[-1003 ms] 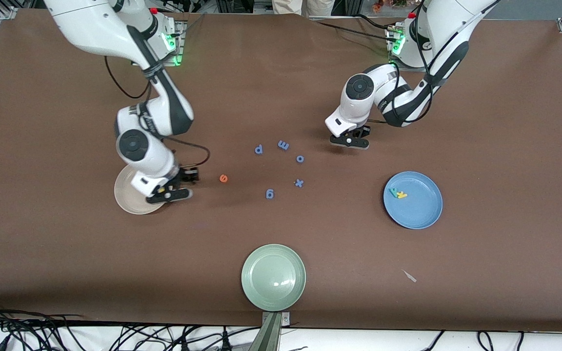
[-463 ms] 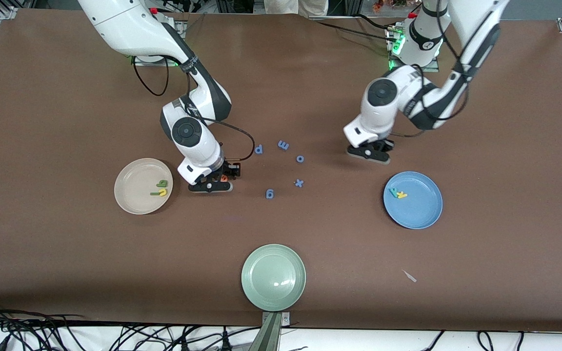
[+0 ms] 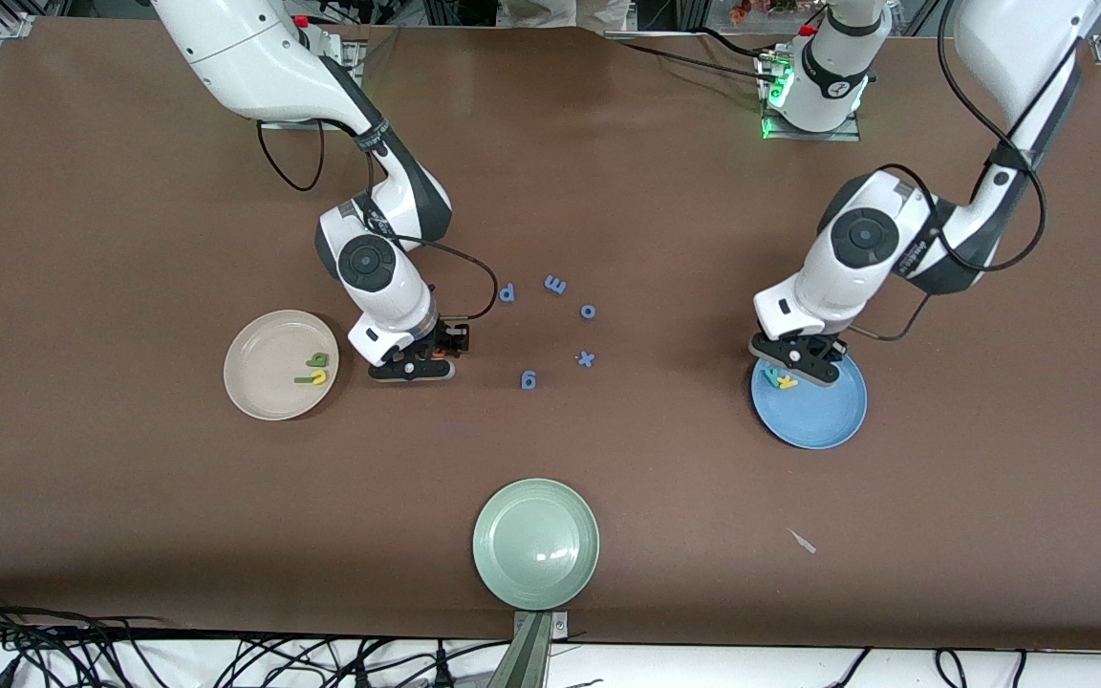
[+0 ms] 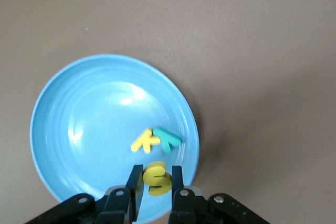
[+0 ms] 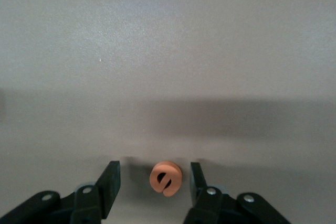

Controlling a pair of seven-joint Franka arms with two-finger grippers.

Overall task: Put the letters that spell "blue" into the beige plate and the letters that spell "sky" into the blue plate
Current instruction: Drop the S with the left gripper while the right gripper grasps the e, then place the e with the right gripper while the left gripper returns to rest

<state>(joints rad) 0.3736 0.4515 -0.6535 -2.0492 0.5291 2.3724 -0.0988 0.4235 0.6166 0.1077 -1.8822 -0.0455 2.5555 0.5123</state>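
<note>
Hovering over the blue plate (image 3: 823,420), the left tool (image 4: 156,199) pinches the yellow s (image 4: 157,177) above the yellow k (image 4: 145,141) and teal y (image 4: 168,139). The right tool (image 5: 153,186) is down on the tabletop (image 3: 130,516), fingers spread around the orange e (image 5: 166,177). The b, l and u (image 3: 314,369) lie in the beige plate (image 3: 259,392). I'd worry the s drops near the rim and bounces out, or the thin e skids away as the fingers close. There's bare room around both plates; the blue letters (image 3: 550,325) sit between.

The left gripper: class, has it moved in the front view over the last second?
Yes. The left gripper went from beside the small blue letter o to over the round sky-blue plate's rim.
</note>
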